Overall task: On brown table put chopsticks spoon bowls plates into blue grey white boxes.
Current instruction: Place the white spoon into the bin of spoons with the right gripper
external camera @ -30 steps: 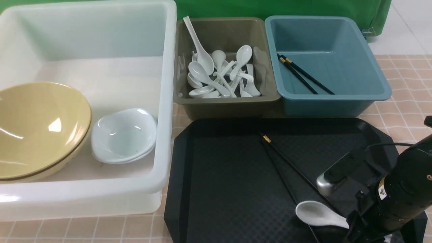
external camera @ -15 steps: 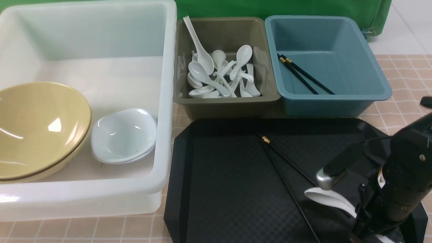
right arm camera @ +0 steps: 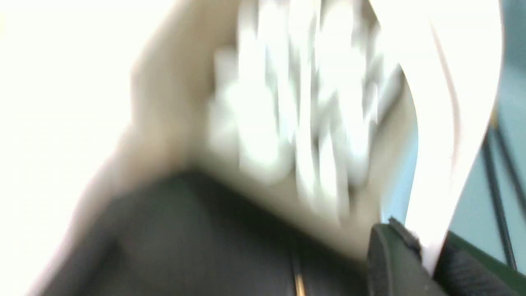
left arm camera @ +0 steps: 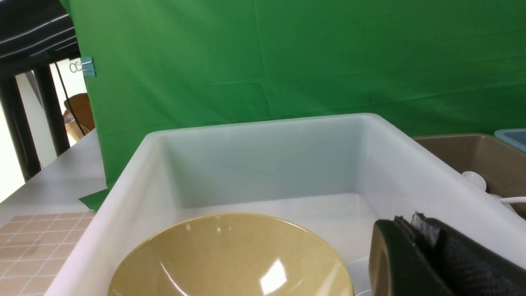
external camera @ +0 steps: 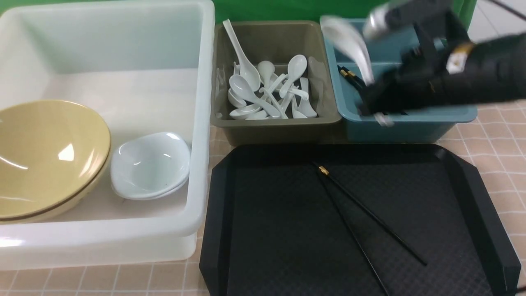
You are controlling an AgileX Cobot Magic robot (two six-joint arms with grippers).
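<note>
Spoon aloft, chopsticks on the tray

A blurred white spoon (external camera: 348,43), pinched in the right tool (right arm camera: 425,259), hangs at 1 o'clock over the blue box (external camera: 411,125), which holds black chopsticks (external camera: 350,76). A second pair (external camera: 361,209) lies splayed on the black tray (external camera: 267,230) at 5 o'clock.

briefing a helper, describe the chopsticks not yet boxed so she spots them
Find the black plastic tray in front of the blue plastic box. On it lies a pair of thin black gold-banded chopsticks in a narrow V. Unlike the matching pair inside that box, these sit on the tray.
</note>
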